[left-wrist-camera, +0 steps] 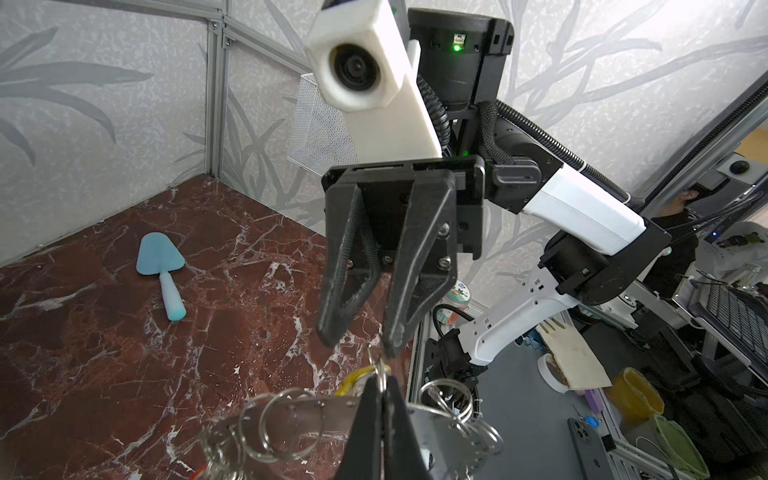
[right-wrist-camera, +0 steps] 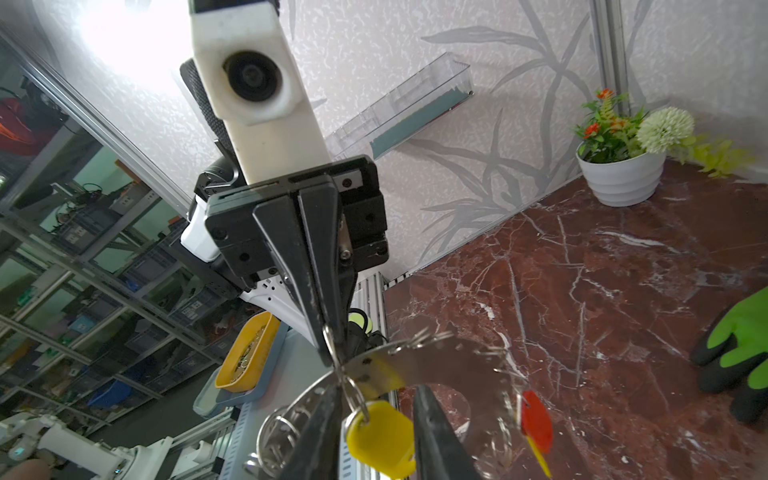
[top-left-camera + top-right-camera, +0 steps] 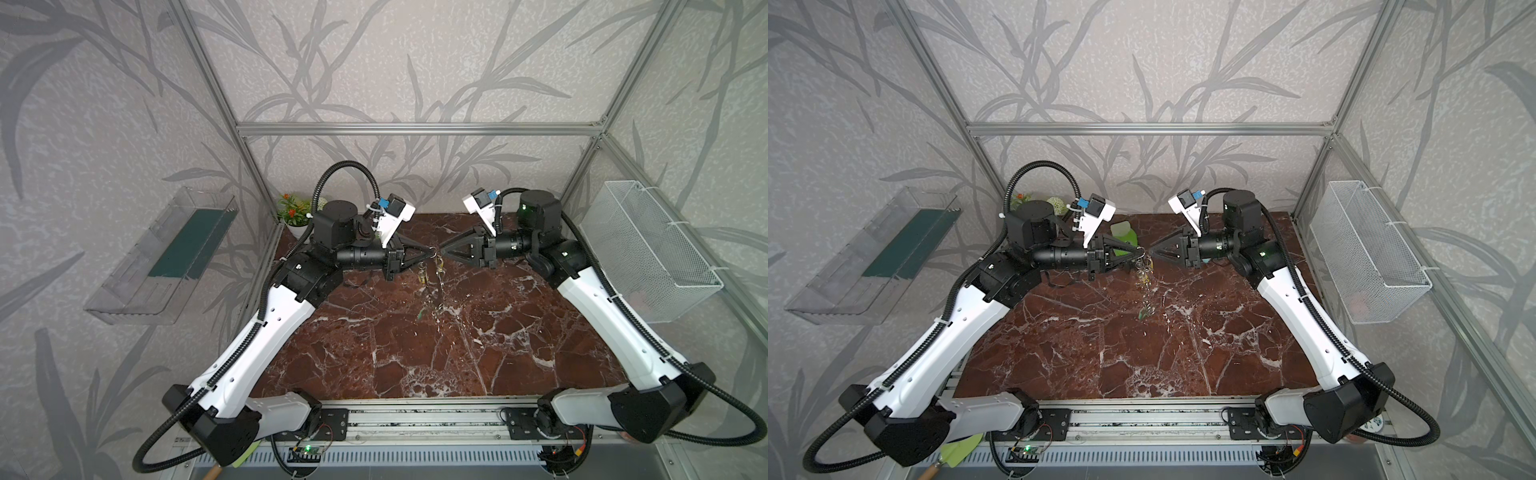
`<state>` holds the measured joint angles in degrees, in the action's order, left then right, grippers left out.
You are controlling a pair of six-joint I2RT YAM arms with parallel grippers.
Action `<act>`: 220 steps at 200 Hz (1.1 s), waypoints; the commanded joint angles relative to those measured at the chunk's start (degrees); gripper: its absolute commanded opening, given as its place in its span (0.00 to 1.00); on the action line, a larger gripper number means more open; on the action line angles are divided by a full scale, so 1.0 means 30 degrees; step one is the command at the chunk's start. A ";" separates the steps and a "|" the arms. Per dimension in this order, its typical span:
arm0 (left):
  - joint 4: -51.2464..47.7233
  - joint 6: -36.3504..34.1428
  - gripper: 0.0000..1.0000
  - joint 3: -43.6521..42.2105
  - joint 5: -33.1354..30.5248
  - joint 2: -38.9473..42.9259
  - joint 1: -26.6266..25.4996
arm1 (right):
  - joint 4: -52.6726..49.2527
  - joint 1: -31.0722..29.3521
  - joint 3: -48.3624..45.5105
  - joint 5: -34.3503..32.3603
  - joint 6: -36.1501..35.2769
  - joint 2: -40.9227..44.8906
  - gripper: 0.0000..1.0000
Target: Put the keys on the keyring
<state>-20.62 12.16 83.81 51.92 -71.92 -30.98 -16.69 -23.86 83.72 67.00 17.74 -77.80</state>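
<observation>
Flat grey keyring [image 2: 432,359], apparently loop-fringed.

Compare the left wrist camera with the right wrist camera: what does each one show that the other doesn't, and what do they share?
Only the left wrist view shows the blue trowel lying on the marble table and the wire basket on the wall. Only the right wrist view shows the potted flowers, the green-and-black glove and the clear wall tray. Both show the keyring held up over the table, the left gripper shut on its rim and the right gripper open close by.
</observation>
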 commanded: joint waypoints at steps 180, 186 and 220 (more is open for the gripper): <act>1.1768 0.5892 0.00 -0.4439 -0.4497 0.2178 -0.0097 | 0.4720 -0.0067 -0.1803 0.1806 0.3658 0.0016 0.01; 1.2070 0.6072 0.00 -0.4520 -0.4603 0.2162 -0.0114 | 0.4823 -0.0071 -0.1832 0.1806 0.3736 0.0032 0.02; 1.3883 0.6954 0.00 -0.4954 -0.5376 0.1961 -0.0250 | 0.5536 -0.0190 -0.1975 0.1927 0.4245 -0.0168 0.01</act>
<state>7.73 28.86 68.55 41.52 -67.09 -31.90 -1.69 -23.59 79.26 69.47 28.64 -77.84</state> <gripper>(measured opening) 0.047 0.044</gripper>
